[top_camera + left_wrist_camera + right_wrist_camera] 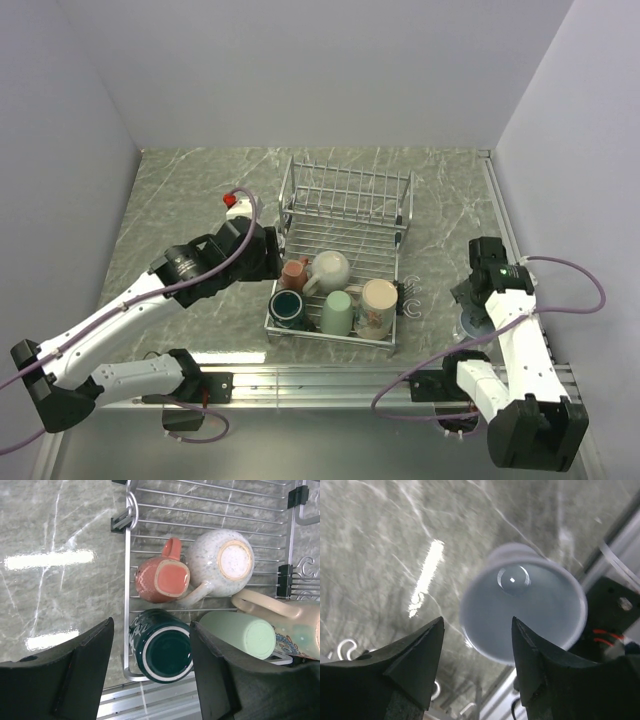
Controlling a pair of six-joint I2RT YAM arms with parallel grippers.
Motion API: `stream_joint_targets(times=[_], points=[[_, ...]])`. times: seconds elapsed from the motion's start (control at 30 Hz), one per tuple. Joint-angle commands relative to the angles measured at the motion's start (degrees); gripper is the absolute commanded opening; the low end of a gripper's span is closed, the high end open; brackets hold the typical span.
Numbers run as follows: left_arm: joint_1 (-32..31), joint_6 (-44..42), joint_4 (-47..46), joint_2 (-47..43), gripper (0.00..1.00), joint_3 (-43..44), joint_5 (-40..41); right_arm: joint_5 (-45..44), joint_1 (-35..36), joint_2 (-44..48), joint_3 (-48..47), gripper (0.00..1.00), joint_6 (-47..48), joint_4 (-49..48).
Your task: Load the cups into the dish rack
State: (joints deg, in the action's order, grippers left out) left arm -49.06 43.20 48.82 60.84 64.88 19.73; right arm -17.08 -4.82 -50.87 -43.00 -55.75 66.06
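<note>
Well, five of the cups already sit in the flat part of the dish rack (349, 192): the salmon-red mug (161, 578) and the cream-white mug (222, 562) side by side and touching, and nearer the arms the dark teal mug (162, 652), the light green mug (239, 632) and the tan mug (295, 625) in a row. The left gripper (150, 630) hangs over the rack's near left corner, just above the teal mug, its jaws spread with nothing between them. The pale blue mug (525, 605) stands upright on the marbled table (180, 200), well to the right of the rack, near the table's front edge. The right gripper (476, 627) is straight above it, jaws apart and not clamped on it; one fingertip (520, 630) shows in front of the mug's mouth, the other outside its rim
</note>
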Motion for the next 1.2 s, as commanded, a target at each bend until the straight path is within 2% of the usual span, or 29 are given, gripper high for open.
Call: stream_joint_targets(times=[0.0, 0.2, 0.23, 0.27, 0.53, 0.63, 0.77, 0.87, 0.97, 1.07, 1.13, 1.17], points=[[0.45, 0.83, 1.54, -2.13, 0.67, -0.28, 1.45, -1.29, -0.63, -0.54, 0.9, 0.6, 1.78, -7.43], [0.72, -0.13, 3.39, -1.87, 0.67, 2.7, 0.93, 0.81, -0.63, -0.63, 3.53, 0.23, 2.39, -10.6], [0.81, -0.31, 3.39, -1.78, 0.67, 3.14, 0.84, 1.6, -0.72, -0.02, 4.24, 0.03, 3.01, -11.13], [1.07, -0.48, 3.22, -1.52, 0.67, 4.1, 0.41, 2.31, -0.63, 0.24, 5.64, 0.0, 3.1, -12.09], [4.67, -2.77, 3.04, 1.73, 0.67, 9.55, -3.64, 15.22, -0.63, 7.62, 8.73, 0.0, 3.72, -18.34], [5.38, -4.08, 2.86, 2.96, 0.66, 12.72, -6.18, 14.54, -0.63, 9.38, 3.21, 0.0, 3.89, -15.28], [5.38, -7.42, -3.18, 1.22, 0.64, 17.11, -12.95, 13.39, -0.63, 9.48, -12.84, 0.0, 4.94, -9.22], [5.64, -7.96, -8.29, 1.21, 0.69, 21.14, -18.48, 15.31, -0.72, 8.07, -22.87, 0.0, 6.18, -6.65], [5.64, -6.64, -10.84, 5.51, 0.76, 26.15, -24.72, 19.62, -0.63, 7.45, -29.65, 0.0, 5.65, -6.21], [5.99, -4.28, -13.39, 10.87, 0.83, 30.02, -31.12, 26.99, -0.72, 8.85, -31.35, 0.0, 2.49, -10.41], [6.86, -2.69, -15.67, 14.3, 0.84, 31.26, -35.44, 35.16, -0.72, 10.7, -28.99, 0.0, -1.72, -16.64], [8.18, -0.59, -18.99, 15.09, 0.84, 31.44, -40.5, 37.71, -0.72, 11.49, -27.85, 0.0, -3.47, -18.67]])
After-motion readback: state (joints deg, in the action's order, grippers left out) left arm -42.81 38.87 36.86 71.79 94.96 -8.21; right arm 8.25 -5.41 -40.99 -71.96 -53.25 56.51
